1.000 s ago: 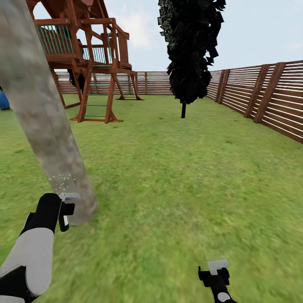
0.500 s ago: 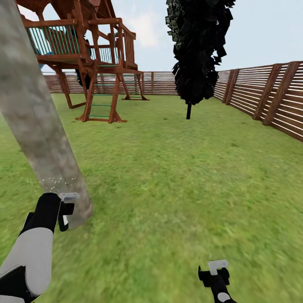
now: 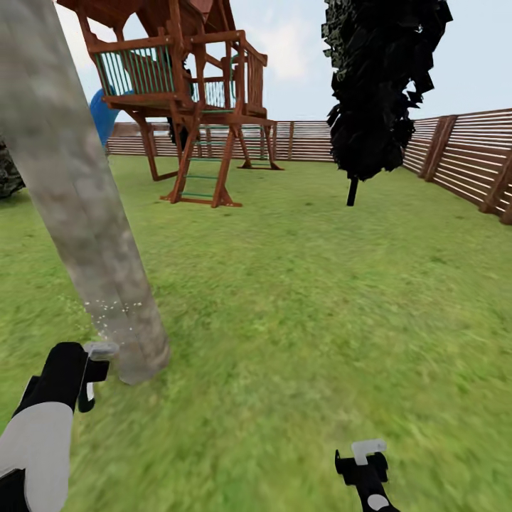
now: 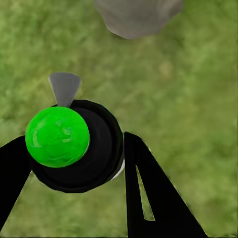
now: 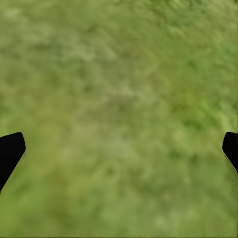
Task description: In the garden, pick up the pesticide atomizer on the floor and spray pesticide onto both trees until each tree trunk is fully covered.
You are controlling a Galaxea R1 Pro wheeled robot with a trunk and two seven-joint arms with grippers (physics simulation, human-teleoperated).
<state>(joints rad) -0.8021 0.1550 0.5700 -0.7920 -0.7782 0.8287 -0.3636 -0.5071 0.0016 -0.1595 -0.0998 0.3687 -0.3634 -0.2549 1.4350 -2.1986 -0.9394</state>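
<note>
At near left, left gripper [image 4: 74, 163] clamped on pesticide atomizer [image 4: 74, 146], nozzle aimed at tree trunk [image 3: 78, 192] base; white pesticide [image 3: 107, 313] specks there. Right gripper [image 5: 119, 148] spread wide over lawn [image 3: 320, 299].

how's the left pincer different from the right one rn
The left pincer is shut on the atomizer, a black body with a green cap; the right pincer is open and holds nothing, with only grass between its fingertips. In the head view the left one sits close to the base of the tree trunk, beside the white specks of pesticide; the right one hangs over open lawn, away from the trunk. Both have black fingers.
</note>
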